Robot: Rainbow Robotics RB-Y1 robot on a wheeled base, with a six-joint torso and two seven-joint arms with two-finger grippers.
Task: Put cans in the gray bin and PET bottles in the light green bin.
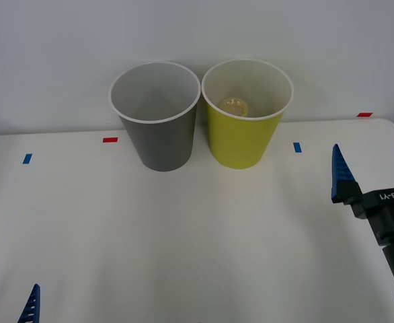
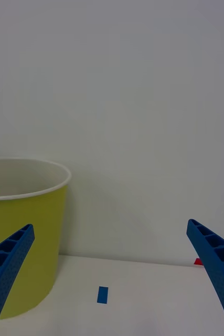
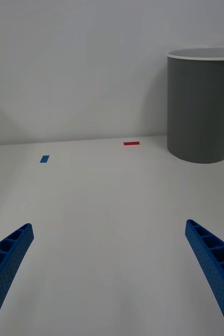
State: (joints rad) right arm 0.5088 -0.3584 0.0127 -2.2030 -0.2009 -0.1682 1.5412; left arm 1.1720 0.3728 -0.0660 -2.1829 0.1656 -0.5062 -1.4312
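The front camera looked down and forward from above at the white table (image 1: 183, 256), taking in both bins against the wall. The right wrist camera sat low, close beside the round tapered yellow-green plastic bin (image 2: 22, 252). The left wrist camera, lower still, faced the round tapered dark gray plastic bin (image 3: 203, 105) from farther off.
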